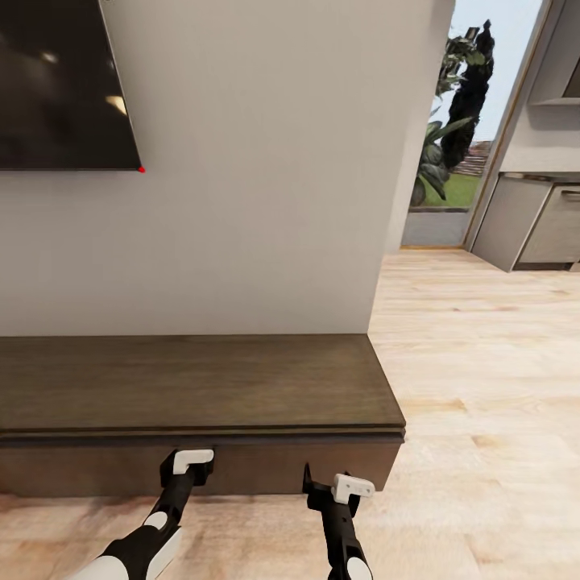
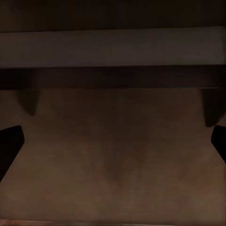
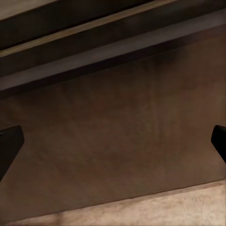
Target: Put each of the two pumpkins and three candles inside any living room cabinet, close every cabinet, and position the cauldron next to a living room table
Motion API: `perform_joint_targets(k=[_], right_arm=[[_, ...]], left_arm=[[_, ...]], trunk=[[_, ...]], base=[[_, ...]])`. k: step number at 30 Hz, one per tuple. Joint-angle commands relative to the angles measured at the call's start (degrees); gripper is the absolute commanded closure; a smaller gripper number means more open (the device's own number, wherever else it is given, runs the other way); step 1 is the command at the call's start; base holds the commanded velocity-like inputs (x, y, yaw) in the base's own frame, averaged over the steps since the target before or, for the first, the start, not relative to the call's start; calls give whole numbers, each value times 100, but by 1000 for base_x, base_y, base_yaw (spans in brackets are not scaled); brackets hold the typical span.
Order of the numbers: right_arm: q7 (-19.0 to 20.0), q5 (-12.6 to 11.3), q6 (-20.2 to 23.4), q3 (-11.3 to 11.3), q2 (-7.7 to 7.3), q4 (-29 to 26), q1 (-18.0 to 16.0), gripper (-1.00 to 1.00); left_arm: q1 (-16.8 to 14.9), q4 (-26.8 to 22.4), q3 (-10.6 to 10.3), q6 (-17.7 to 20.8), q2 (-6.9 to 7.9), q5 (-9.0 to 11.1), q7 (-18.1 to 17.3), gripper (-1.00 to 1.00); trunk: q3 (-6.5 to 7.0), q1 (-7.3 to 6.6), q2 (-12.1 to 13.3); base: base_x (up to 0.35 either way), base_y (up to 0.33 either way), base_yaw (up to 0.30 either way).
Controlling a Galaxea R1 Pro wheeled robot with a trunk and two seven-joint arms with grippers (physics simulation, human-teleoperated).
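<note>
cabinet (image 1: 201, 387): against wall, drawer front shut | left tool (image 1: 192, 462): spread wide, empty, close at front, not opening it | right tool (image 1: 334, 487): spread wide, empty, just off front

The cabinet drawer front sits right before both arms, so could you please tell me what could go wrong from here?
1. The cabinet front is handleless, so either open end effector may slip rather than pull it.
2. The left end effector sits very close to the front and could bump it.
3. The cabinet top overhangs, so a rising arm might catch its edge.
</note>
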Motion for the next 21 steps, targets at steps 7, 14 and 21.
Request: perform_joint_targets(k=[7,14,21], right_arm=[[-27,-47,-34,32,-4,0,-7,-100],[-7,-247,16,33,-11,-5,-7,-100],[29,-593,516,46,-51,-116,-7,-100]], left_arm=[[-4,-3,-55,-14,2,19,33,-100],[-4,-8,-54,-14,6,19,19,-100],[-4,-35,-51,46,30,51,-16,-100]], trunk=[[-5,-1,-2],[-5,-1,-2],[-5,-1,-2]], base=[[-201,0,0],[-327,0,0],[-335,0,0]])
